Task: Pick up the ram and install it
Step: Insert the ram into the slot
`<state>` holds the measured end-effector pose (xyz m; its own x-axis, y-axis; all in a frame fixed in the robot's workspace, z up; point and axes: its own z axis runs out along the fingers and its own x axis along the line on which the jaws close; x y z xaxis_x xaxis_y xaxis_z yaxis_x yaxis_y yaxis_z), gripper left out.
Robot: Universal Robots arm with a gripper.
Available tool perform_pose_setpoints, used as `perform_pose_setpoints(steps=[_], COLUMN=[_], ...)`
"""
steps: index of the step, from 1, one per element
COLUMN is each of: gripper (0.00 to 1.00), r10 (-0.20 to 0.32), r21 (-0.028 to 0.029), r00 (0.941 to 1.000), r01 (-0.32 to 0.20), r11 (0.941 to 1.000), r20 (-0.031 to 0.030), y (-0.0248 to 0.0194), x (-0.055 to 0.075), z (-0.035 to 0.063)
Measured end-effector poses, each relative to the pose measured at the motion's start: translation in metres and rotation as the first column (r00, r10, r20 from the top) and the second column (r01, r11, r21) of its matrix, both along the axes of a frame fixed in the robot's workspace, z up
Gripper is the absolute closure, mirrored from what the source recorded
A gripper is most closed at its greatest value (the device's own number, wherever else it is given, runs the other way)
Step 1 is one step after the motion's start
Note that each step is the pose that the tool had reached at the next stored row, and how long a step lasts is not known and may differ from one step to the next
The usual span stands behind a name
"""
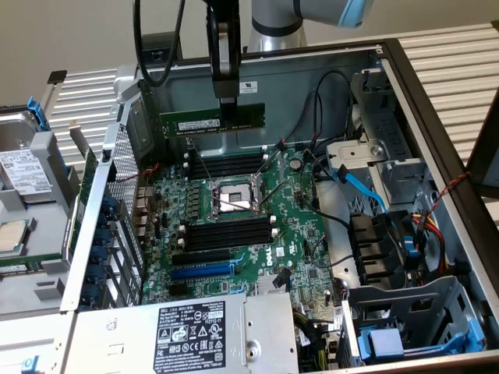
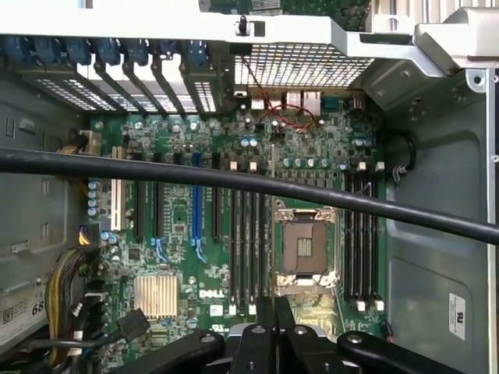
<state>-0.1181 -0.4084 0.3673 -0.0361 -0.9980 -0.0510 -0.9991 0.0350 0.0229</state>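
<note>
- Gripper (image 2: pixel 274 331) sits closest to the wrist lens: you see its black linkages and its two fingers drawn together into a narrow pinch.
- In the exterior view the grip is plain: the gripper (image 1: pixel 226 105) is clamped on the upper long edge of the ram (image 1: pixel 199 123), slightly toward 3 o'clock of the stick's middle.
- You have the ram in the air. It hangs level, long axis horizontal, with its labelled face toward the exterior camera and the grey wall of the computer case (image 1: pixel 312 86) behind it.
- Ram position: at 12 o'clock from the CPU socket (image 1: pixel 232 196), over the rear bank of black memory slots (image 1: pixel 226 165) and apart from them. It is not seated in any slot.
- Front bank of black memory slots (image 1: pixel 226 234) lies at 6 o'clock from the socket, and the blue slot (image 1: pixel 201 270) at about 7 o'clock.
- Power supply (image 1: pixel 195 335), with its black label, sits at 6 o'clock in the exterior view, and a hard drive (image 1: pixel 23 171) rests outside the case at 9 o'clock.
- In the wrist view a thick black cable (image 2: pixel 234 181) crosses in front of the motherboard (image 2: pixel 179 234). The socket shows just past the fingertips, with slot banks on either side of it.
</note>
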Motion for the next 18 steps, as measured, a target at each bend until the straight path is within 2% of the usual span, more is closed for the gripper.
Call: perform_pose_setpoints(steps=[3,12,18], gripper=[0.88,0.88,0.88], r10=[0.000,0.000,0.000], r21=[0.0000,-0.0007,-0.0006], r00=[1.0000,1.0000,1.0000], r01=[0.000,0.000,0.000], r11=[1.0000,1.0000,1.0000], r20=[0.0033,0.0038,0.0040], y=[-0.0001,-0.0009,-0.0040], x=[0.000,-0.001,-0.001], z=[-0.0053,-0.0216,-0.0325])
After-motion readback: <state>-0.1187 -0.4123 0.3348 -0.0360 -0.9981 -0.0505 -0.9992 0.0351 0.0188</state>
